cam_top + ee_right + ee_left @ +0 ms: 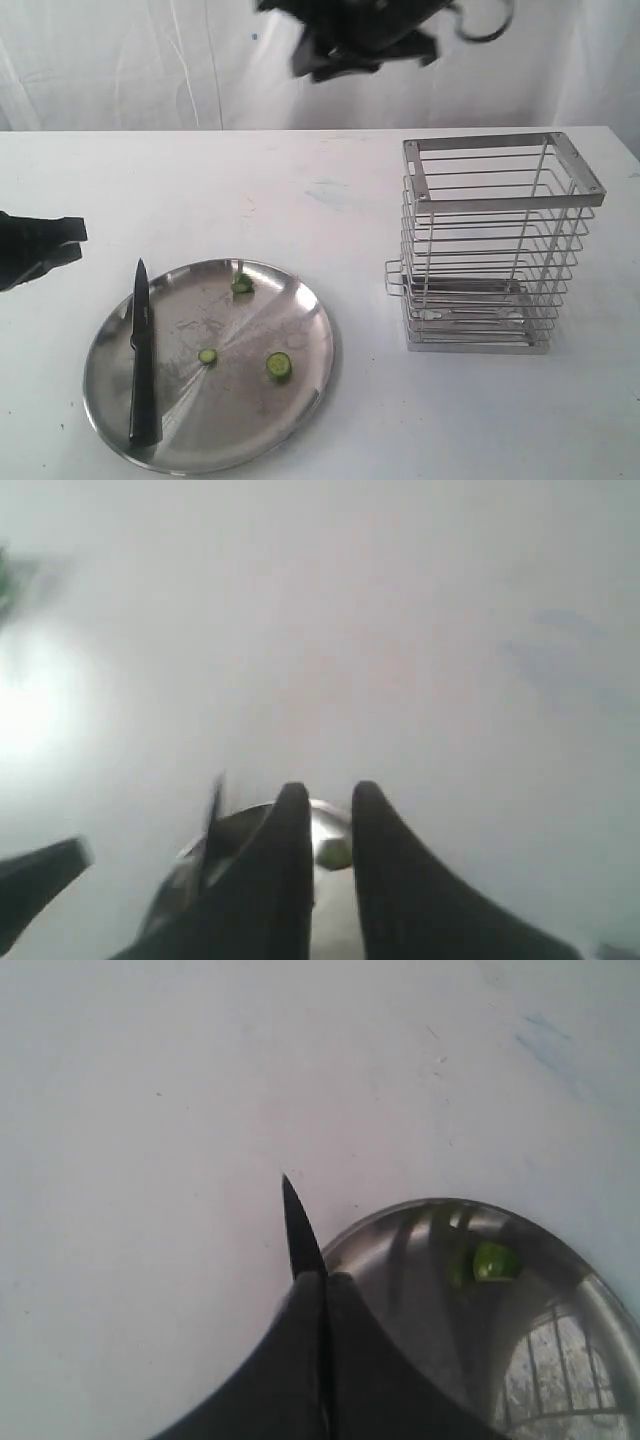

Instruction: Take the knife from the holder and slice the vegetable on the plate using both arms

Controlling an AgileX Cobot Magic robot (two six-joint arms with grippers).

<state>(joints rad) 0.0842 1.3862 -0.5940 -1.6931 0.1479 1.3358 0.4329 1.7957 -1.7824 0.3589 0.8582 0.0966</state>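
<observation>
The black knife (141,350) lies flat on the left part of the steel plate (300,310), tip pointing away over the rim. A green vegetable chunk (242,284) and two round slices (207,356) (279,366) rest on the plate. My left gripper (72,240) hovers left of the plate, apart from the knife. In the left wrist view its fingers (325,1278) are pressed together with nothing between them, and the knife tip (297,1230) and chunk (495,1260) lie beyond. My right gripper (335,65) hangs high at the back; its fingers (325,792) stand slightly apart and empty.
The wire holder (495,240) stands empty at the right on the white table (330,190). A white backdrop closes off the far side. The plate's front rim lies close to the table's near edge.
</observation>
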